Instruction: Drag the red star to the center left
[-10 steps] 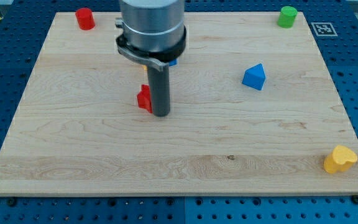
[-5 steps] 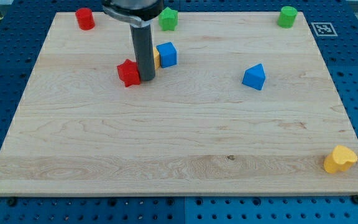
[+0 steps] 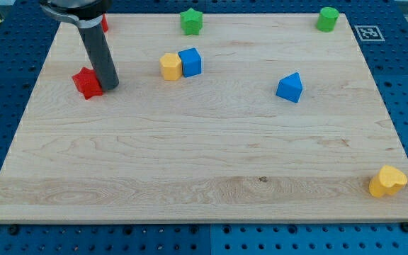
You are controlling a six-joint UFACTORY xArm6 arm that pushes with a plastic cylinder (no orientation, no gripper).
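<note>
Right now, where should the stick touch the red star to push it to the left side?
On its right-hand face, coming from the view's right. My tip already sits against that side of the red star, and the star lies flat, so it should slide left.

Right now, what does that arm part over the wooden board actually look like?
Only its end shows. A straight, dark grey, round rod comes down from a wider dark collar at the view's top, smooth and unmarked, with no cables visible. My tip is blunt and flat, sitting against the red star on its right side in the view.
</note>
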